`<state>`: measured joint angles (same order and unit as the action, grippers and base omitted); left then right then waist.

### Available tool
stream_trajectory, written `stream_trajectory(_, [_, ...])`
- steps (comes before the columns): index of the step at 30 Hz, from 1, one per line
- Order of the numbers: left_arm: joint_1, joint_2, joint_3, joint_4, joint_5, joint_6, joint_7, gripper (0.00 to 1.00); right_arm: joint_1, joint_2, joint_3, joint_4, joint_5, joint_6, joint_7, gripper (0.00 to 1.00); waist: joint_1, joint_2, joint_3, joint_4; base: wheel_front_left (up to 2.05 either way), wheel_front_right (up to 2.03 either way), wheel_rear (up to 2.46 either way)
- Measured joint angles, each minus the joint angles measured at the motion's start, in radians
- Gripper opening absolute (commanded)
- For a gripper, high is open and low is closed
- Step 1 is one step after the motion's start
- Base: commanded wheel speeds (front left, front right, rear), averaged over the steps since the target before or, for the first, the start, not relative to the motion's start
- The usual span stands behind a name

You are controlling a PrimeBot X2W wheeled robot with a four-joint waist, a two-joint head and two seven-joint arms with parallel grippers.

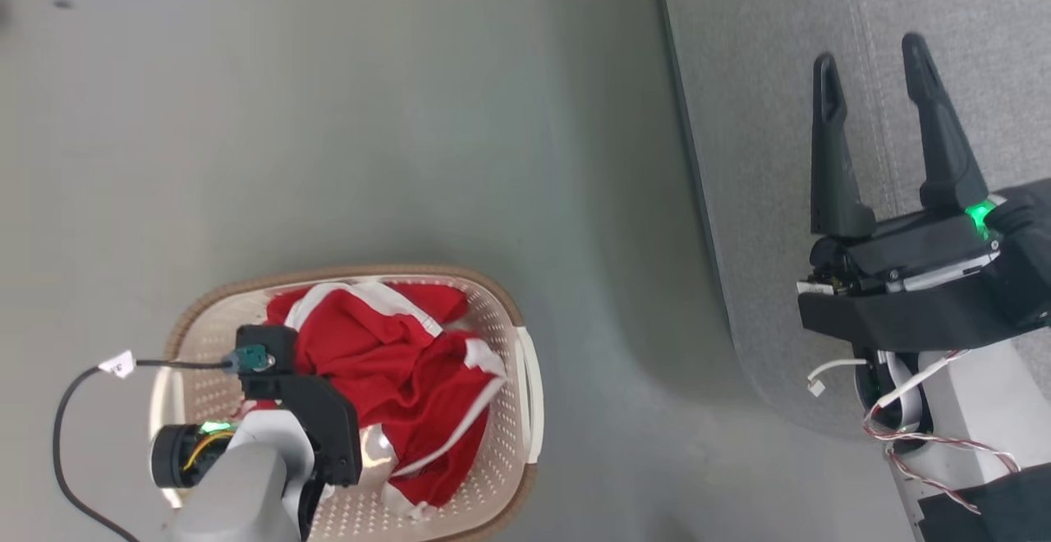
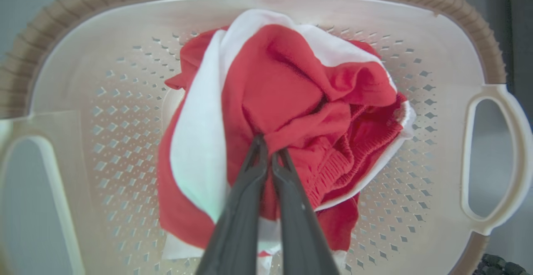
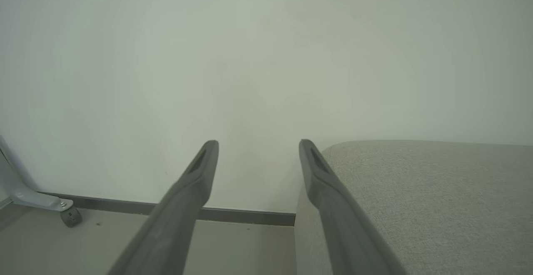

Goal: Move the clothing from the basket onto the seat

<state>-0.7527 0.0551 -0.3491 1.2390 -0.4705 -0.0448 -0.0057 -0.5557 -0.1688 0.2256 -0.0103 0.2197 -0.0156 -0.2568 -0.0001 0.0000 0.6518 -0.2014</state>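
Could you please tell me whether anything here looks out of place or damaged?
Nothing spilled or damaged. The clothing lies crumpled inside the basket, pinched by the left pincer. One oddity: a white cable end hangs loose near the base of the right pincer.

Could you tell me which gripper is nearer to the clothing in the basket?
Left. The left gripper is shut on the clothing inside the basket; the right gripper stands open at the seat, well apart.

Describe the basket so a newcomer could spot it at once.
Start at the big grey seat on the head view's right; left of it lies grey floor. On that floor, lower left, stands the basket: cream, perforated, brown-rimmed, with white handles and red-and-white clothing piled inside.
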Motion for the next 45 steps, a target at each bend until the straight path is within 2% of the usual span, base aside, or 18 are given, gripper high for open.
stream_trajectory(21, [0.083, -0.015, -0.018, -0.083, 0.024, -0.018, -0.198, 0.0, 0.146, -0.022, -0.037, 0.083, 0.019, 0.012, 0.0, 1.0, -0.0001, 0.0, -0.226, 0.097, 0.0, 0.0, 0.0])
stream_trajectory(34, [0.145, -0.011, -0.007, -0.193, 0.024, -0.015, -0.235, 0.0, 0.266, -0.021, -0.039, 0.127, 0.028, 0.025, 0.0, 1.0, 0.0, -0.0001, -0.38, 0.155, 0.0, 0.0, 0.0])
stream_trajectory(45, [0.218, 0.02, 0.004, -0.37, 0.036, 0.019, -0.239, 0.0, 0.381, -0.014, -0.03, 0.144, 0.039, 0.028, 0.0, 1.0, -0.0001, -0.0002, -0.503, 0.189, 0.0, 0.0, 0.0])
